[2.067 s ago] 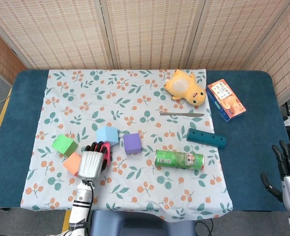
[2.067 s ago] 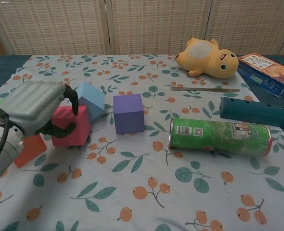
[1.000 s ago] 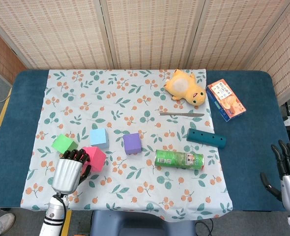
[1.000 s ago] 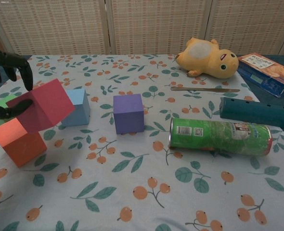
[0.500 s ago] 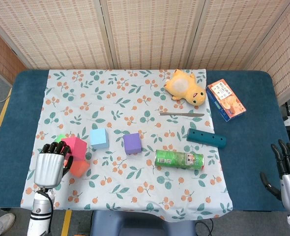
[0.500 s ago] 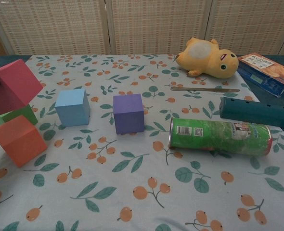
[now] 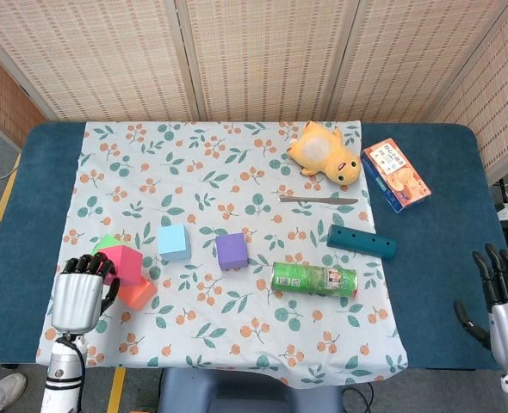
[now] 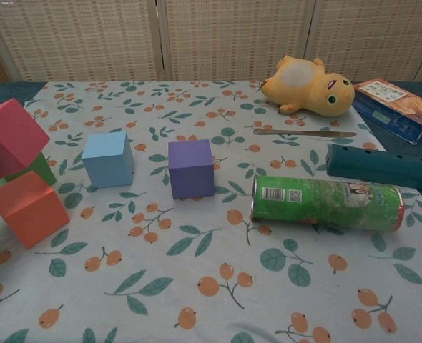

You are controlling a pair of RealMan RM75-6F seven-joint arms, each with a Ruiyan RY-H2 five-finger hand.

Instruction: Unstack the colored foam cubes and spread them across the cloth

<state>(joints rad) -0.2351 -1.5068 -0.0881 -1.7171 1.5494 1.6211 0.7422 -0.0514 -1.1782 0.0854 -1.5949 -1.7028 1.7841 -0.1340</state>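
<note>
A: Head view?
B: Left hand (image 7: 79, 291) at the cloth's (image 7: 237, 163) near-left edge, gripping the pink cube (image 7: 122, 263), tilted, over the green cube (image 7: 106, 245) and orange cube (image 7: 137, 293). Blue cube (image 7: 173, 242) and purple cube (image 7: 232, 250) apart on the cloth. Right hand (image 7: 504, 301) off the table's (image 7: 443, 258) right side, fingers spread, holding nothing.
A: Chest view?
B: Pink cube (image 8: 9, 138) tilted at the left edge, above green (image 8: 33, 168) and orange (image 8: 26, 208). Neither hand visible. Blue (image 8: 108, 158) and purple (image 8: 191, 168) side by side, gap between.
</note>
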